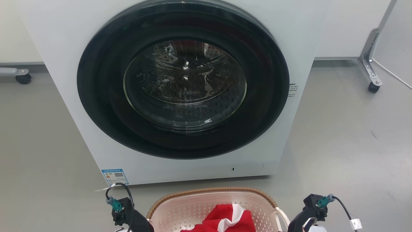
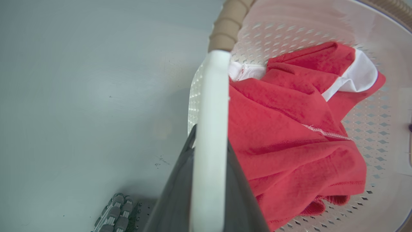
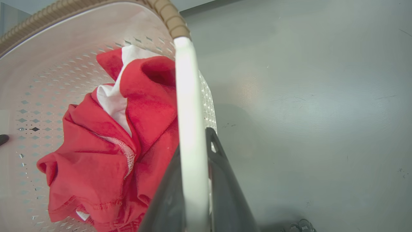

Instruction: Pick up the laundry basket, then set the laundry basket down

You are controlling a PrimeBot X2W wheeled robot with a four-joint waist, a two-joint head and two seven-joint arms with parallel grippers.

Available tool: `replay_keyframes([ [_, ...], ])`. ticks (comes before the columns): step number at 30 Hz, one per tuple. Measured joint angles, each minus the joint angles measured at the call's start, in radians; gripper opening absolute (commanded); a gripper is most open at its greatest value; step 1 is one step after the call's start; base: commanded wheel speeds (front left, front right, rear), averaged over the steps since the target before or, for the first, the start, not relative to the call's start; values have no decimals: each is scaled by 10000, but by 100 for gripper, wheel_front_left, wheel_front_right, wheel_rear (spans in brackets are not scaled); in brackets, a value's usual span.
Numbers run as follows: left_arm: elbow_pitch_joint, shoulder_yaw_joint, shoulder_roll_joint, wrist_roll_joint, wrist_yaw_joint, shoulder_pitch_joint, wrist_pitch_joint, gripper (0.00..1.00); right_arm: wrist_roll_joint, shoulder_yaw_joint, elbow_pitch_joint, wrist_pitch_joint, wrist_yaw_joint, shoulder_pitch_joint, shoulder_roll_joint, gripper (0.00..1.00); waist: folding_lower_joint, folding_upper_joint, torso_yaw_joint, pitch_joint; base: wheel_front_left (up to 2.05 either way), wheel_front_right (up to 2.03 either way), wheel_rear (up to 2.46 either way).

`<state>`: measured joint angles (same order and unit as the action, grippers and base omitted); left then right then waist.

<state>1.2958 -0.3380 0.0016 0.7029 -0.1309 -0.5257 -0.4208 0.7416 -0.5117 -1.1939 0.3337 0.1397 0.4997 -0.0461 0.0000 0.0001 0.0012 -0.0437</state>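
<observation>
The laundry basket (image 1: pixel 212 193), pale pink-cream with perforated walls and a brown woven-look rim, sits at the bottom centre of the head view. A red and white garment (image 1: pixel 225 220) lies inside it. My left gripper (image 2: pixel 210 135) is shut on the basket's white side handle (image 2: pixel 212 96), one dark finger on each side of it. My right gripper (image 3: pixel 193 135) clamps the opposite white handle (image 3: pixel 188 96) the same way. Both wrists flank the basket in the head view, left (image 1: pixel 124 209) and right (image 1: pixel 313 206). Whether the basket rests on the floor I cannot tell.
A white front-loading washing machine (image 1: pixel 180 96) with its round dark door closed stands just beyond the basket. A wheeled metal frame leg (image 1: pixel 370 64) is at the far right and a caster (image 1: pixel 22 77) at the far left. Grey floor lies on both sides.
</observation>
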Motion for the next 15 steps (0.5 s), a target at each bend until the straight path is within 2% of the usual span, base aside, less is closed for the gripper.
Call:
replay_keyframes([
  [15,0,-38,2,2,0,1,96,0,161,-180,125,4,0,-1,-61,0,0,0,14,93,0,0,0],
])
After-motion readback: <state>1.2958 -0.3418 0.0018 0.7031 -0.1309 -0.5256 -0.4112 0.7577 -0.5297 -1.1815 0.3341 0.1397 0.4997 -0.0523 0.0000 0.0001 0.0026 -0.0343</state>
